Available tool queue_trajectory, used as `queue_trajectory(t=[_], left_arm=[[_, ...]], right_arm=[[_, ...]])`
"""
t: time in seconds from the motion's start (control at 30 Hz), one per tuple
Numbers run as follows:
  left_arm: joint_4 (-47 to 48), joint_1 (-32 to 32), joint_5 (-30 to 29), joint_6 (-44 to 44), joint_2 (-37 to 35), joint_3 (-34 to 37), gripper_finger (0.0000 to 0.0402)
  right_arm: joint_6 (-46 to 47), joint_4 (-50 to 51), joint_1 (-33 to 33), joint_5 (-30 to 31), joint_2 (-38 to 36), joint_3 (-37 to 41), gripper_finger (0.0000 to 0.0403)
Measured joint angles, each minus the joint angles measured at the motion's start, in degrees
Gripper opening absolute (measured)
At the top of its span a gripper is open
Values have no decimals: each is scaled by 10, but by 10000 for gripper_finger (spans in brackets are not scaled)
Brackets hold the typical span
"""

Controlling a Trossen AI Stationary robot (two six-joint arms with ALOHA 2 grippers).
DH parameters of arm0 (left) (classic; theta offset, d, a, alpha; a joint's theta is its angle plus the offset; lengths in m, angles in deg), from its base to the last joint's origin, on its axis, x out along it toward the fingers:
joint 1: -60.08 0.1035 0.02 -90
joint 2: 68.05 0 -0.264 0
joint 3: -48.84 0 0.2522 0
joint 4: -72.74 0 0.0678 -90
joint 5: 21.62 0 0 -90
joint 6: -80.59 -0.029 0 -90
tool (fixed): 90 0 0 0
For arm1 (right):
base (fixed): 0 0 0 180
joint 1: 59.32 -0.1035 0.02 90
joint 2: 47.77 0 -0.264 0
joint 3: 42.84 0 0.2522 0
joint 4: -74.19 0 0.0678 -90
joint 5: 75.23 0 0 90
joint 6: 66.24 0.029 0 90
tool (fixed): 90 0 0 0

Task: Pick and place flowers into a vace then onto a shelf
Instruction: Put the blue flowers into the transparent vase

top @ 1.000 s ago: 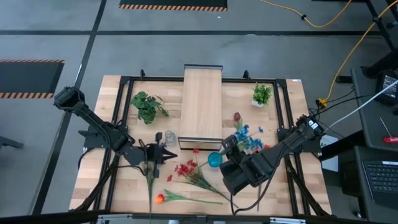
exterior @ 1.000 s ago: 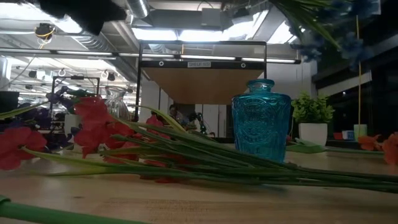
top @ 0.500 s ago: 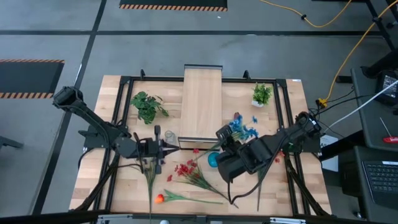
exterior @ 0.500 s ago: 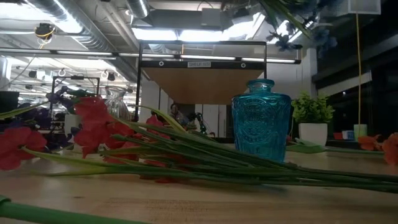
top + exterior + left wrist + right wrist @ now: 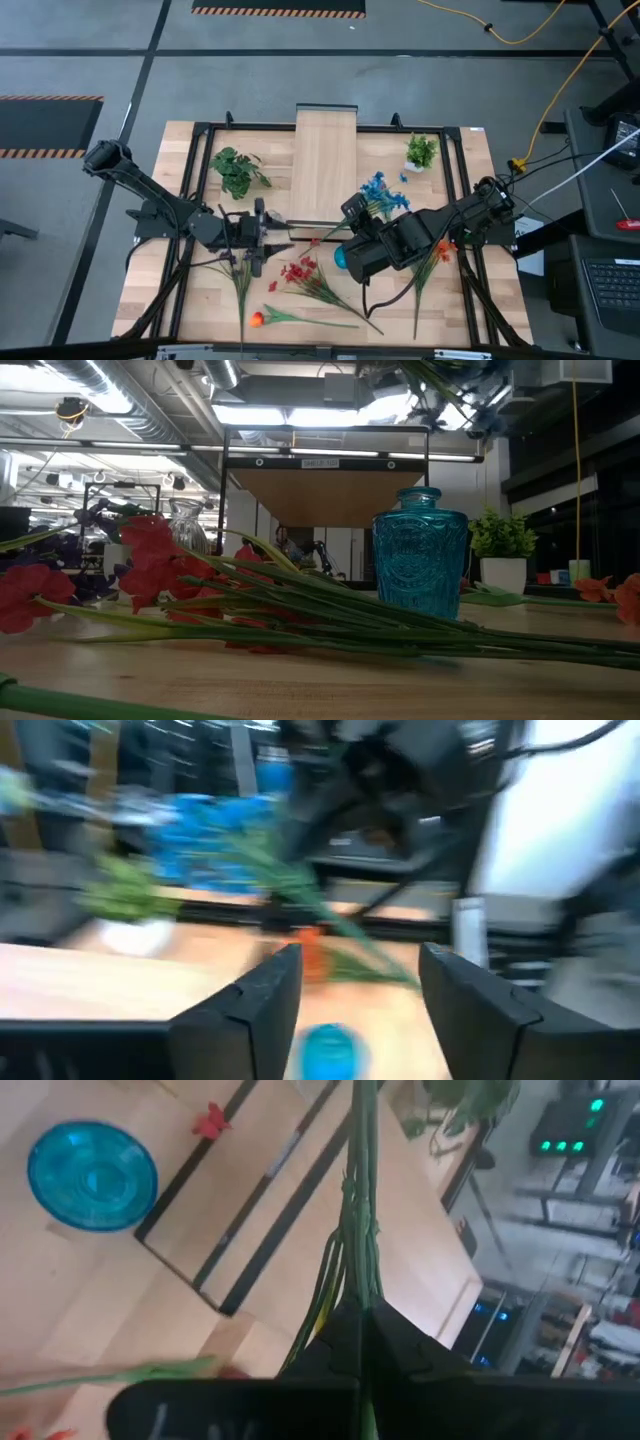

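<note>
My right gripper [image 5: 352,214] hangs above the table at the shelf's near right corner, shut on a blue flower [image 5: 378,193]. Its blooms [image 5: 440,390] show high in the low view. The blue vase [image 5: 342,258] stands on the table just under that arm, near the shelf [image 5: 323,165]. My left gripper [image 5: 270,238] is open and holds nothing; it is beside the clear glass vase [image 5: 187,525], at the shelf's near left corner. Red flowers [image 5: 300,272], a long green stem [image 5: 241,290] and an orange flower [image 5: 257,319] lie flat on the table. My right gripper pinches the blue flower's bundle of green stems [image 5: 360,1295] between its two shut fingers. The stems run straight on past the fingertips, along the fingers. The flower is lifted clear of the table, above the blue vase [image 5: 92,1175] and the shelf's near end [image 5: 250,1230].
Two small leafy plants stand at the back, one left of the shelf [image 5: 237,171] and one in a white pot to its right [image 5: 421,152]. Another orange flower [image 5: 440,248] lies under my right arm. A black frame [image 5: 200,130] runs round the tabletop.
My right gripper has carried the blue flower toward the table's left and far side. It has gone from right of the blue vase to above it, beside the shelf, and the blooms have risen in the low view. My left gripper has shifted slightly toward the shelf.
</note>
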Motion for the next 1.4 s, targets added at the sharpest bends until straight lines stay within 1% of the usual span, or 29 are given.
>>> queue_trajectory(t=[0.07,0.13,0.23,0.33,0.4,0.5,0.67,0.87,1.03,1.4], left_arm=[[13,9,41,41,0,-9,204],[61,18,42,68,0,-33,205],[177,38,40,97,6,-87,200],[261,55,60,108,22,-144,197],[285,67,84,108,33,-175,197],[312,83,113,118,52,-210,196],[371,103,129,134,75,-242,196],[369,124,134,145,94,-246,196],[357,145,171,148,99,-246,196],[358,184,241,149,99,-246,196]], right_arm=[[-18,-14,0,0,0,3,0],[-25,-23,0,0,0,3,0],[-41,-25,2,1,2,3,0],[-60,-27,7,1,11,4,0],[-83,-33,11,8,19,4,0],[-114,-46,16,35,29,4,0],[-145,-78,22,41,29,4,0],[-187,-112,24,42,25,4,0],[-216,-137,26,41,25,4,0],[-224,-154,32,40,25,4,0]])
